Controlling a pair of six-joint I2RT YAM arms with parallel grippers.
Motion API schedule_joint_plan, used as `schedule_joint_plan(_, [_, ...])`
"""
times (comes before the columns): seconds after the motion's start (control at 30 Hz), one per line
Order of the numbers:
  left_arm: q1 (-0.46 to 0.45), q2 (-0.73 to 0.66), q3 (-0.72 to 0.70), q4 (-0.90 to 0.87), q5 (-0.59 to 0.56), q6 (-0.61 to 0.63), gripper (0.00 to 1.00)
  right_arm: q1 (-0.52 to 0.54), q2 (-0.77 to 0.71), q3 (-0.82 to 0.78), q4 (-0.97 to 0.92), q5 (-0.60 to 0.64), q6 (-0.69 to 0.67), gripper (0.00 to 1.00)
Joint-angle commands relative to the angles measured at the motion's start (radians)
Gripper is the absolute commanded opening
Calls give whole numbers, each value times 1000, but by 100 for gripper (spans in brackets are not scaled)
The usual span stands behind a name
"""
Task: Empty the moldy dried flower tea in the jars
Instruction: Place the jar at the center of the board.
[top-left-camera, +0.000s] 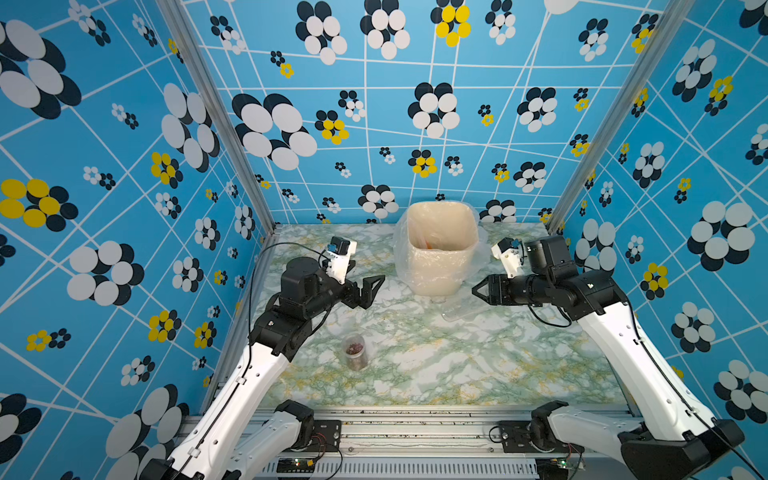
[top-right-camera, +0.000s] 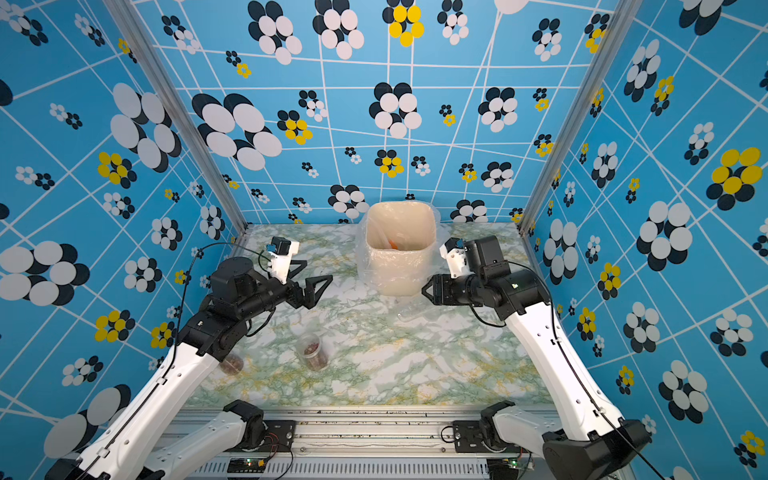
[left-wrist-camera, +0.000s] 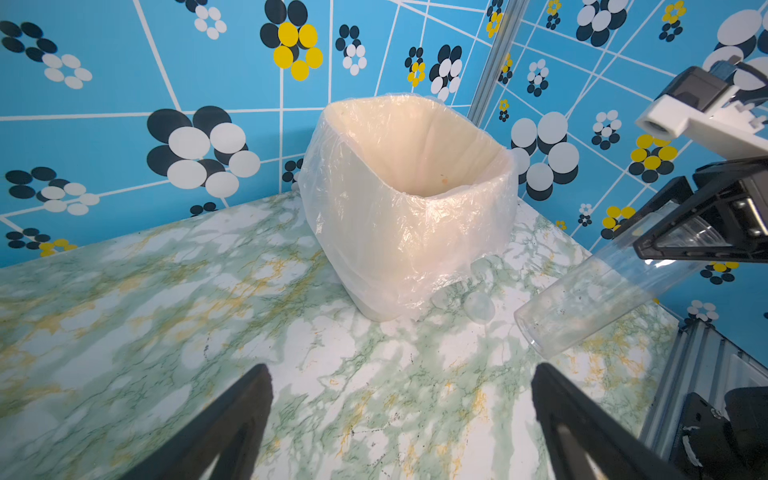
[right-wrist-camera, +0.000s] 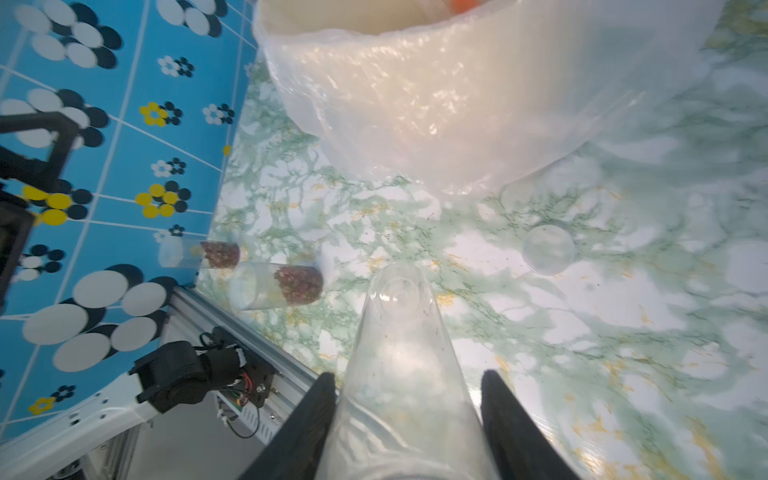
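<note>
Your right gripper (right-wrist-camera: 408, 374) is clamped on an empty clear jar (right-wrist-camera: 399, 332), tilted just beside the bin (left-wrist-camera: 374, 208); your left gripper (left-wrist-camera: 401, 368) holds its jaws wide apart, empty. Two jars (right-wrist-camera: 257, 286) of dried flower tea (right-wrist-camera: 299, 284) stand well back from the bin, clear of both jaws. In a top view, one jar (top-right-camera: 230, 365) is half hidden behind your left arm (top-right-camera: 158, 386).

- Both top views look steeply down from high at the front over the green-veined marble tabletop (top-left-camera: 415, 365).
- Wrist cameras sit low and close, both facing the beige plastic-lined bin (left-wrist-camera: 415, 232) (right-wrist-camera: 457, 91).

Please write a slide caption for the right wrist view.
Right end effector grips an empty clear jar near the lined bin; two tea-filled jars stand aside.
</note>
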Motion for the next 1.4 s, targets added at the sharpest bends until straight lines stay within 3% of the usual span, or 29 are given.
schedule_joint_plan(0.0, [-9, -1, -44, -8, 9, 26, 100, 8, 27, 21, -58, 138, -49, 46])
schedule_joint_plan(0.3, [-11, -4, -102, 84, 6, -8, 100, 0, 162, 83, -77, 385, -102, 46])
schedule_joint_plan(0.7, [-10, -36, -118, 91, -2, -3, 100, -110, 431, 212, -37, 379, -127, 46])
schedule_joint_plan(1.37, [-9, -54, -130, 88, -5, 0, 99, -155, 606, 309, 50, 375, -121, 49])
